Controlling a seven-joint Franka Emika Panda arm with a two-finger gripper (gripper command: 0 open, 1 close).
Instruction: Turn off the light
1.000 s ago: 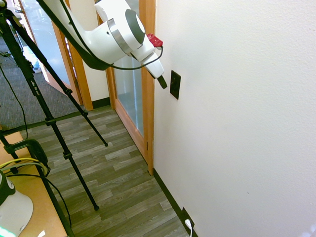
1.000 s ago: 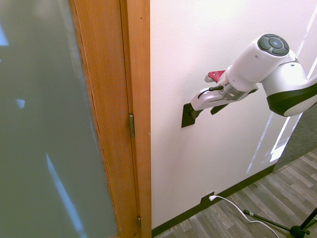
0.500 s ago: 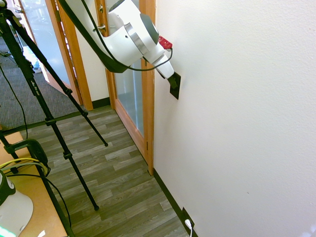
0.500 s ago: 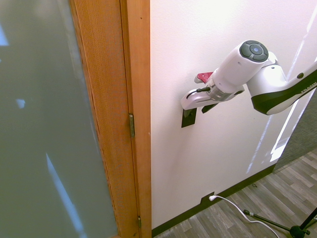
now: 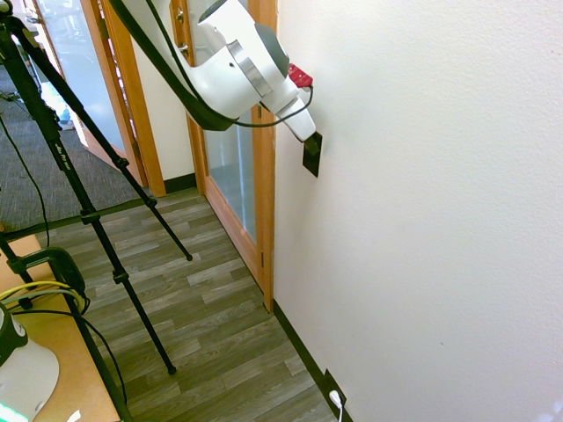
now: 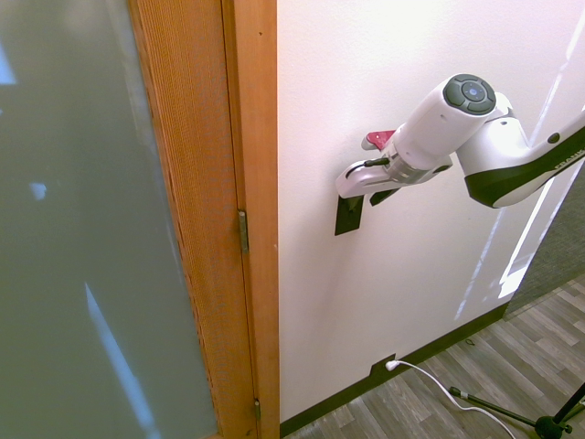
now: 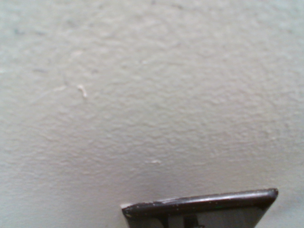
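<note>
Showing one switch [image 5: 311,155], a small black upright plate, sitting on the white wall [image 5: 422,202] just beside the wooden door frame [image 5: 262,176], well above the dark baseboard [image 5: 303,352]. Also showing one low black outlet [image 5: 332,388] at the wall's bottom edge, carrying one white plug [image 5: 336,398]. One gripper [image 5: 308,142] pressing its tip against the upper part of the switch; in the second exterior view, gripper [image 6: 348,196] meeting the plate's top edge. Jaw opening not being revealed in either exterior view, tips too dark against the plate; nothing seen gripped. Wrist view catching only the plate's rim against textured wall.
</note>
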